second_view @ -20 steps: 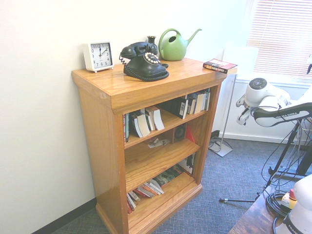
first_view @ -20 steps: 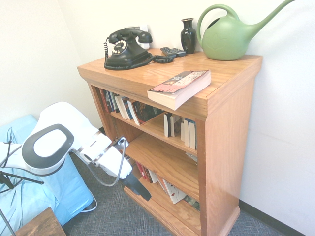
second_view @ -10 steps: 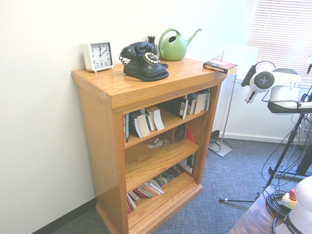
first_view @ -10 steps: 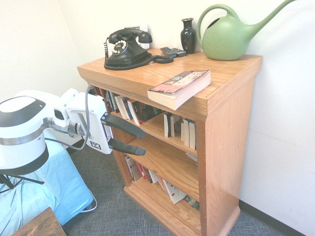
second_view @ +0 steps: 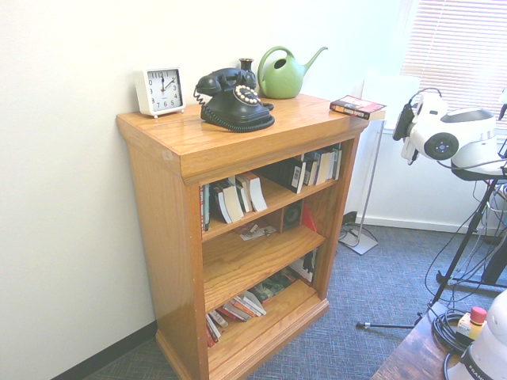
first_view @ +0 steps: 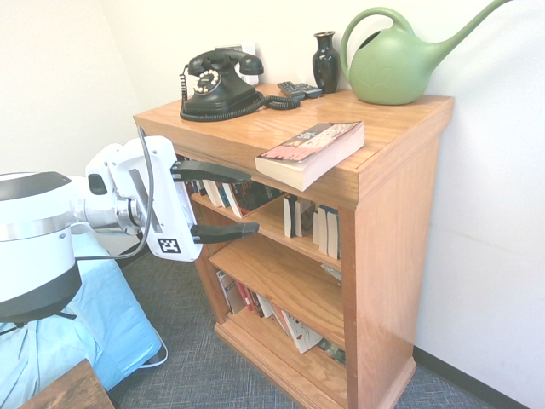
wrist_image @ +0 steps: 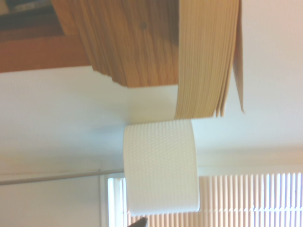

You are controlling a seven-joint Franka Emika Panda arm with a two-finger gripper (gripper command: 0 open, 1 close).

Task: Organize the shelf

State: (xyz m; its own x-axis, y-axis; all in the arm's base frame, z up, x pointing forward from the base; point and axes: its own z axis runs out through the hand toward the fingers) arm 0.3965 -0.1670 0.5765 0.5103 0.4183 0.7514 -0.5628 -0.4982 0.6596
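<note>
Beyond the white two-finger gripper (first_view: 215, 203), its fingers spread with nothing between them, stands the honey-coloured oak bookcase (first_view: 387, 256), slanting paperback books (first_view: 298, 331) on its lowest level.

White Franka arm (first_view: 38, 230), one: enters from left edge in first exterior view, from right edge in second. Wrist (first_view: 111, 200): bent, raised near front of shelf. Two-finger gripper (first_view: 215, 202), one: white body, square black-and-white marker on lower part. Fingers (first_view: 223, 233): black, pair, one above other, spread apart, nothing between. Pointing toward bookcase, roughly level.
</note>
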